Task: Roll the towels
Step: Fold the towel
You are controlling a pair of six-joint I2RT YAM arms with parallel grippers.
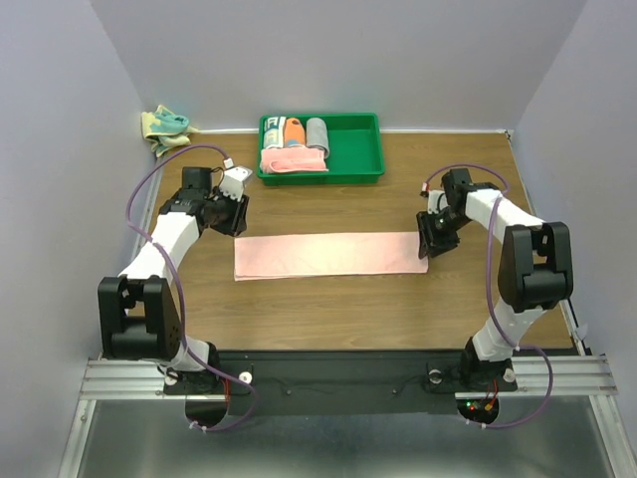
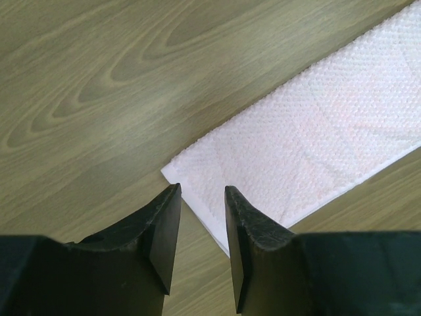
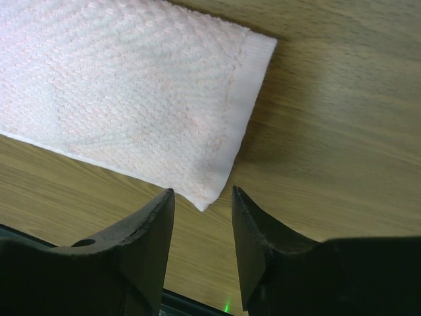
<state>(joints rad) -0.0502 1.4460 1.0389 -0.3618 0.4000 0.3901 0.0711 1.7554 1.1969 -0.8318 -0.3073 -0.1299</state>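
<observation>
Green tray stands at the far edge of the wooden table, near the back wall. From the overhead view I read its contents as follows:

1. Three rolled cloths stand side by side in its left half: a white-and-teal roll, an orange roll and a grey roll.
2. A pink cloth lies loosely bundled in front of those rolls, against the near wall of the tray.
3. The right half of the tray shows bare green floor.

A teal-and-yellow towel lies crumpled outside the tray, in the far left corner of the table.

The pale pink towel lies flat on the table as a long narrow strip, running left to right between the two arms, well in front of the tray.

The left pincer sits at the strip's left end. Its jaws stand apart with a narrow gap and grip nothing. In the left wrist view, a corner of the pale pink towel lies on the wood just beyond the fingertips, in line with the gap.

The right pincer sits at the strip's right end. Its jaws are likewise narrowly parted and grip nothing. A corner of the pale pink towel points into the gap between the tips, flat on the table.
</observation>
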